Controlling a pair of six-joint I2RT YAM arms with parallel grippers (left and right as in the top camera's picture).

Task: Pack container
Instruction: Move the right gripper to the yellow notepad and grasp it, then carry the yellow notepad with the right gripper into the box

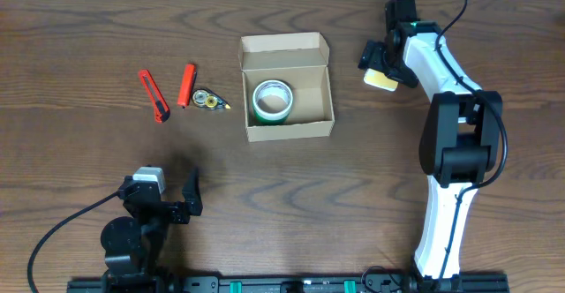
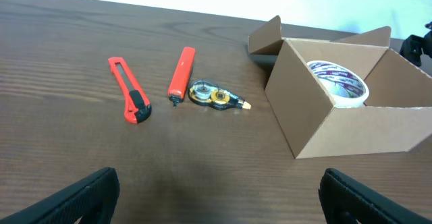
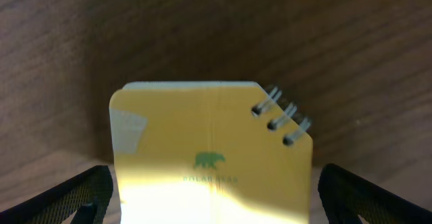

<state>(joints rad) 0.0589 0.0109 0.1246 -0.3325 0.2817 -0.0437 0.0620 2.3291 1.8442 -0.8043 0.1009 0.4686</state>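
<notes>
Dark brown wooden table (image 1: 88, 28). Tan cardboard box (image 1: 288, 132) at upper centre of the overhead frame, flap lid open, green-and-white tape roll (image 1: 261, 109) inside. Right gripper (image 1: 387, 68), upper right, open around a yellow spiral-bound notepad (image 3: 209, 150). Left gripper (image 2: 216, 197), lower left, jaws wide apart, empty. Left of the box lie a red utility knife (image 1: 154, 95), a red cutter (image 1: 186, 85) and a correction-tape dispenser (image 1: 208, 101).
</notes>
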